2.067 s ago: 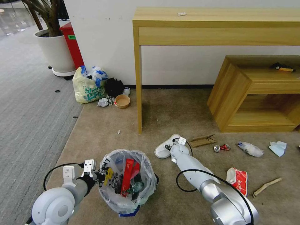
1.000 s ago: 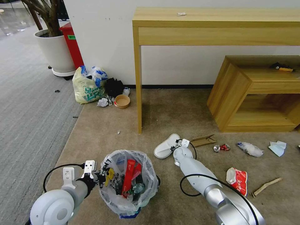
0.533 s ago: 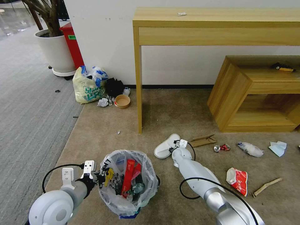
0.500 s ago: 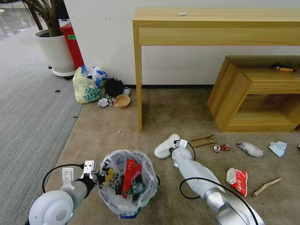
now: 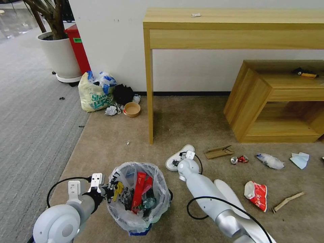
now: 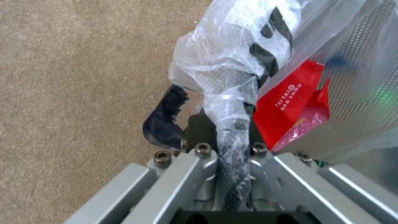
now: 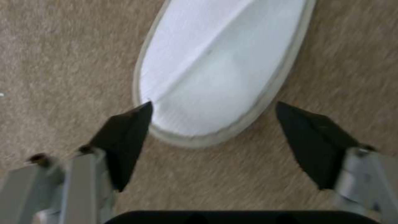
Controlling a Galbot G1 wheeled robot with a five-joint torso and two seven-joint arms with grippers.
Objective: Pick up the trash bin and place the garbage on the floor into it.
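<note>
The trash bin (image 5: 138, 197), lined with a crinkly clear bag (image 6: 232, 62), hangs from my left gripper (image 5: 108, 191), which is shut on its rim (image 6: 233, 146). Red wrappers (image 6: 290, 102) lie inside it. My right gripper (image 5: 176, 162) hovers open over the near end of a white slipper (image 5: 179, 154); its fingers (image 7: 124, 137) straddle that slipper (image 7: 215, 71) without touching it. A second white slipper (image 5: 229, 194) lies beside the right arm. Farther right lie a cardboard piece (image 5: 218, 152), a crushed red can (image 5: 239, 159), clear plastic (image 5: 270, 161), a pale-blue tissue (image 5: 299, 159), a red wrapper (image 5: 257, 195) and a wood stick (image 5: 287, 201).
A wooden table's leg (image 5: 149, 101) stands just beyond the slipper. A low wooden shelf (image 5: 270, 101) sits at the right. By the wall are a yellowish shopping bag (image 5: 94, 92), a brown bowl (image 5: 132, 109), a red bin (image 5: 78, 47) and a plant pot (image 5: 59, 55).
My right arm has swung left, bringing its gripper over the slipper's near end and uncovering a second slipper beside it. The left arm and bin have hardly moved.
</note>
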